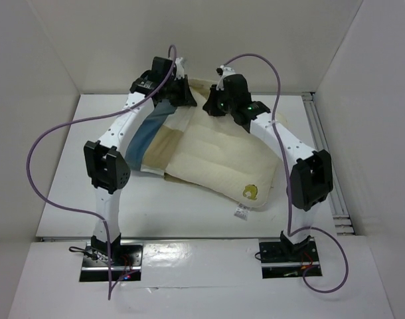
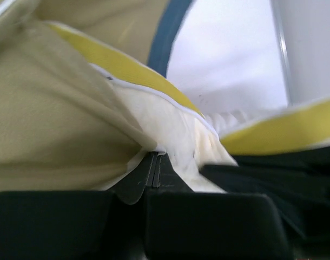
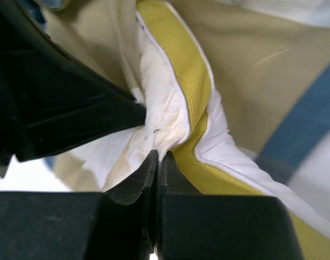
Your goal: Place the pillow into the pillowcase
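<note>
The cream pillow (image 1: pixel 222 163) lies across the middle of the table, its yellow logo (image 1: pixel 250 193) and white tag (image 1: pixel 240 212) at the near right corner. Its far left end lies on or in the blue-tan checked pillowcase (image 1: pixel 153 133); which, I cannot tell. My left gripper (image 1: pixel 184 93) and right gripper (image 1: pixel 212 103) sit close together at the pillow's far edge. In the left wrist view the left gripper (image 2: pixel 156 161) is shut on the pillowcase's tan edge by the yellow band (image 2: pixel 127 67). In the right wrist view the right gripper (image 3: pixel 158 158) is shut on the pillow's bunched edge (image 3: pixel 159 97) beside the yellow band (image 3: pixel 181 54).
White walls close in the table on three sides. A metal rail (image 1: pixel 325 153) runs along the table's right edge. Purple cables (image 1: pixel 50 133) loop off both arms. The left gripper's black body (image 3: pixel 57 103) fills the left of the right wrist view, nearly touching the right gripper.
</note>
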Available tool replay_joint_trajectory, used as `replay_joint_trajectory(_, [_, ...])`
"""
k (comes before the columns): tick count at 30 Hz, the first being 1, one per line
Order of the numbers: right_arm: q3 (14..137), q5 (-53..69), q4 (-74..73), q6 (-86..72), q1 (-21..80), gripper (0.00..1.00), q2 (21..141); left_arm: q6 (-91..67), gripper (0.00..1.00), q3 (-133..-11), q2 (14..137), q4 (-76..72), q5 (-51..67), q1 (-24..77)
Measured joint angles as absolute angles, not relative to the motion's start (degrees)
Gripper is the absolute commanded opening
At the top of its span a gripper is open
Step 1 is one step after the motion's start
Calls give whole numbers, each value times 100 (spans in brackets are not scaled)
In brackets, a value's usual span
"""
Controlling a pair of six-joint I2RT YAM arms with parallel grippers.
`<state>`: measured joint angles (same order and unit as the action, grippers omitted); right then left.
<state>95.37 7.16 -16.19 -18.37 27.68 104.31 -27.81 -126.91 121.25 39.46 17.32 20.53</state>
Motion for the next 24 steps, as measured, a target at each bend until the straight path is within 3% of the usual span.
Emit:
replay_joint_trajectory(2, [9373,462,-1452,-2069,2851,0,10335,-2864,0,-12831,12241,3903,1831,2016])
replay_joint_trajectory(4, [9297,224,-1295,-2237,2902,3,10433,-2873,11,-13122,12503,3942,1844,1964])
replay_joint_trajectory(5, [9306,121,-1286,-2296,2902,17,10545,-2867,38,-13319,12689,3992,1863,1931])
replay_joint_trajectory(6, [9317,58,-1293,-2327,2895,40,10639,-2827,56,-13402,12798,4003,1876,1905])
replay_joint_trajectory(8, [9419,36,-1439,-2362,2873,85,10847,-2755,85,-13316,12827,4056,1861,1876])
replay_joint_trajectory(9, [9443,49,-1511,-2316,2875,91,10919,-2700,93,-13222,12779,4084,1841,1868])
replay_joint_trajectory(12, [9443,-16,-1835,-2123,2904,100,10881,-2591,100,-12669,12304,4088,1647,1865])
replay_joint_trajectory(17, [9203,-580,-2132,-1608,3240,100,10339,-2561,99,-11528,10672,4154,1247,1734])
replay_joint_trajectory(24, [8652,-1085,-2196,-434,5280,100,10036,-3055,93,-8807,7732,3833,377,816])
